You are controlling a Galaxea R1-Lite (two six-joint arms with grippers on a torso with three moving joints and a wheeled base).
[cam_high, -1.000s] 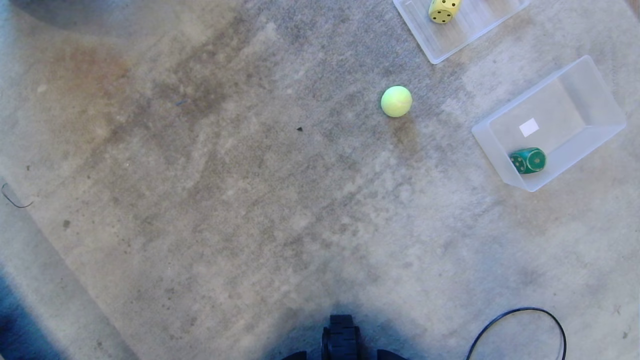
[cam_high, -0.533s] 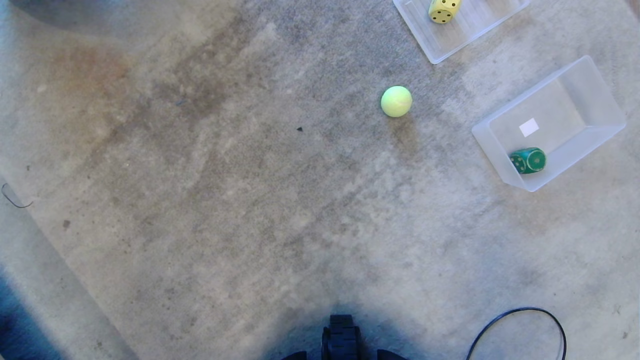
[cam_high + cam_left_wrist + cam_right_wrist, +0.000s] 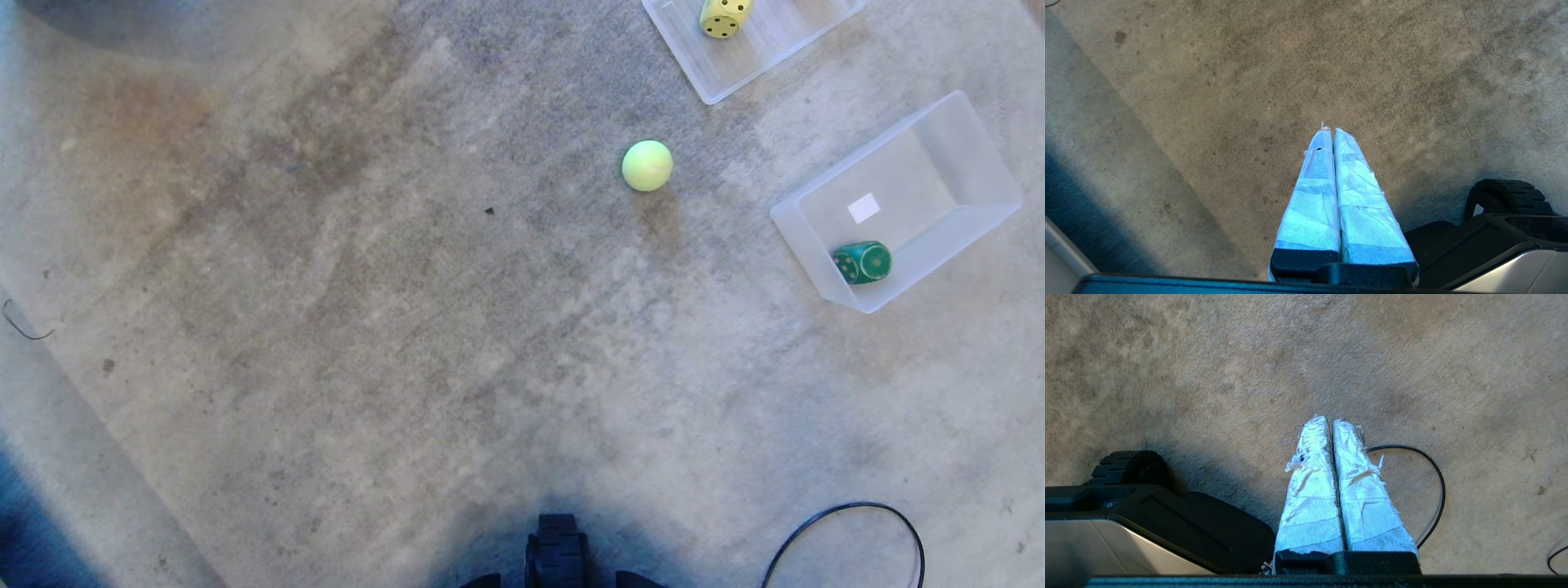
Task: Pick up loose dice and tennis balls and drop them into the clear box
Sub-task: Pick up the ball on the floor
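A yellow-green tennis ball (image 3: 647, 165) lies loose on the carpet, right of centre in the head view. The clear box (image 3: 971, 224) stands at the right with a green die (image 3: 862, 262) in its near corner and a white sticker on its bottom. A yellow die (image 3: 725, 16) rests in a shallow ribbed clear tray (image 3: 710, 73) at the top edge. Neither arm shows in the head view. My left gripper (image 3: 1329, 130) hangs shut over bare carpet beside the base, nothing between its taped fingers. My right gripper (image 3: 1327, 419) is likewise shut and empty.
A black cable (image 3: 849, 531) loops on the carpet at the near right, also seen under the right gripper as a cable loop (image 3: 1437, 486). The robot's dark base (image 3: 562, 555) pokes in at the near edge. A shaded strip (image 3: 49, 490) runs along the near left.
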